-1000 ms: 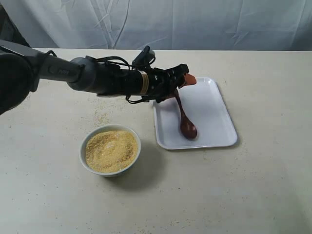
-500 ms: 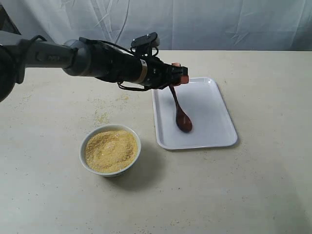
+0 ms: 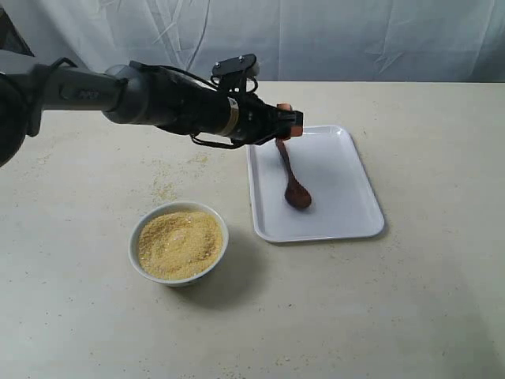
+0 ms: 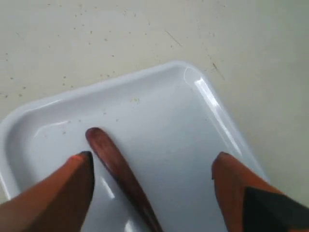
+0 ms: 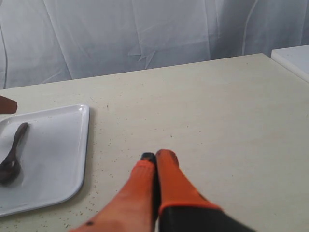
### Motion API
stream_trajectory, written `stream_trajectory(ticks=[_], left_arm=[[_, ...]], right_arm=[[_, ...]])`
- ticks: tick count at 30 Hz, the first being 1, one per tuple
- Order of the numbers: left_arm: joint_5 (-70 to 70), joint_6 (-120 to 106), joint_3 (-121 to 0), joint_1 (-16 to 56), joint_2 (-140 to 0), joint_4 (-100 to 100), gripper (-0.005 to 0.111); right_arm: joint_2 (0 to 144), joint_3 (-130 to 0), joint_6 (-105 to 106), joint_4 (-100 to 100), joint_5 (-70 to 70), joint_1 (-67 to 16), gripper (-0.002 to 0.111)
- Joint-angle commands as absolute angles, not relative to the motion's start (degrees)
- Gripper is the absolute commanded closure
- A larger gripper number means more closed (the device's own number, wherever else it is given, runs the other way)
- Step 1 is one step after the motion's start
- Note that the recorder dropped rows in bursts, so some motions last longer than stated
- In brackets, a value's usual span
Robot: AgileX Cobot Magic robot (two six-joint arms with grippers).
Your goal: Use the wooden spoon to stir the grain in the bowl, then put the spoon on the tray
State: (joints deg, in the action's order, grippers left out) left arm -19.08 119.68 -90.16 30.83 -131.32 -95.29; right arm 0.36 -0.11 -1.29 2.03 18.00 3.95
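Observation:
The dark reddish-brown wooden spoon (image 3: pixel 292 178) lies flat on the white tray (image 3: pixel 347 170), scoop toward the near side. My left gripper (image 3: pixel 286 120) hovers open just above the spoon's handle end, not touching it. From the left wrist the spoon handle (image 4: pixel 118 169) lies on the tray (image 4: pixel 183 125) between the spread orange fingers (image 4: pixel 63 193), the left gripper (image 4: pixel 152 162) wide open. The bowl (image 3: pixel 179 242) with its cream rim holds a mound of golden grain (image 3: pixel 180 243), left of the tray. My right gripper (image 5: pixel 157 157) is shut on nothing, over bare table; spoon (image 5: pixel 12 154) and tray (image 5: pixel 58 145) lie to its side.
Loose grain specks (image 3: pixel 166 189) are scattered on the beige table between the bowl and the left arm. A white draped backdrop (image 3: pixel 316 35) closes off the far edge. A white block's corner (image 5: pixel 294 58) shows at the table edge in the right wrist view.
The left gripper was already open, and the spoon is lying flat on the tray. The arm moved back slightly over the tray's far-left corner.

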Motion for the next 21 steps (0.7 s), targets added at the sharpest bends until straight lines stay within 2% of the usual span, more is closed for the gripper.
stream_trajectory(ticks=[1, 4, 6, 12, 15, 19, 21], left_arm=[[-18.08, 119.7, -90.32, 30.79, -130.68, -88.38, 0.04], [-19.7, 119.7, -90.32, 29.49, -129.25, -92.91, 0.042], [-22.14, 119.7, -90.32, 27.96, -127.52, -99.08, 0.048], [-37.46, 119.32, -90.32, 18.42, -120.9, -99.95, 0.09], [-47.45, 119.55, -90.32, 11.77, -118.43, -99.95, 0.107], [-65.39, 119.72, -90.32, 2.22, -115.97, -99.95, 0.107], [-69.96, 119.72, -90.32, -1.21, -114.67, -99.95, 0.107]], right_arm=[[0.0, 0.0, -1.21, 2.01, 17.51, 4.06, 0.109], [0.0, 0.0, -1.21, 2.01, 17.51, 4.06, 0.109], [0.0, 0.0, -1.21, 2.01, 17.51, 4.06, 0.109], [0.0, 0.0, -1.21, 2.01, 17.51, 4.06, 0.109], [0.0, 0.0, -1.21, 2.01, 17.51, 4.06, 0.109], [0.0, 0.0, -1.21, 2.01, 17.51, 4.06, 0.109], [0.0, 0.0, -1.21, 2.01, 17.51, 4.06, 0.109]])
